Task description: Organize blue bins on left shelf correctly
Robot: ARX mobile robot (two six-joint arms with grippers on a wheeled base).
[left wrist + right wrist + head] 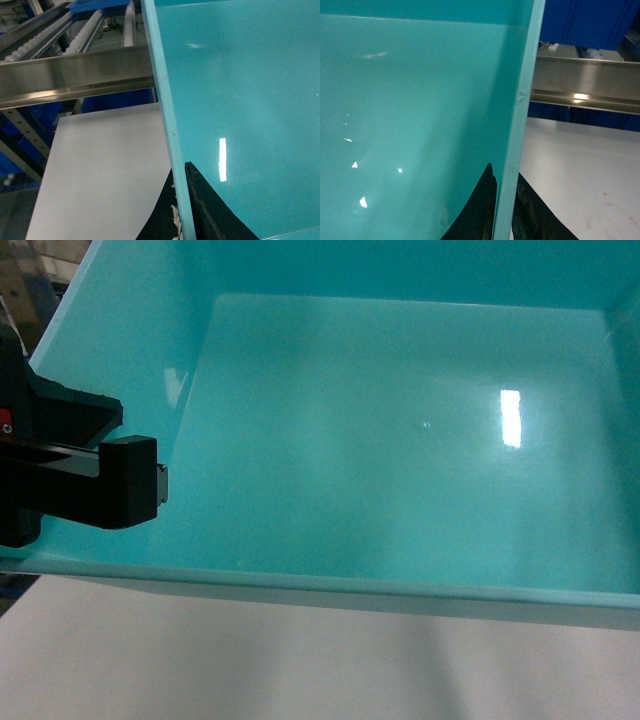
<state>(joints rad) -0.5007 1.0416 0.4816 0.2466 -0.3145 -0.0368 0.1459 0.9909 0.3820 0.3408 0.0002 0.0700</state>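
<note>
One of the blue bins (400,440), a glossy turquoise tub, fills the head view with its inside empty. My left gripper (140,490) is shut on its left wall; in the left wrist view my left gripper (184,212) has one black finger on each side of the thin rim (165,100). My right gripper (504,215) is shut the same way on the opposite wall (520,110); it is out of the head view. The left shelf (75,75), a steel rail with white rollers (82,35), stands just beyond the bin.
A white tabletop (100,170) lies under the bin and shows again beside the right wall as the tabletop (580,170). A royal-blue crate (100,5) sits on the roller tracks. Another steel rail (585,87) with a blue crate (585,20) above it stands past the right gripper.
</note>
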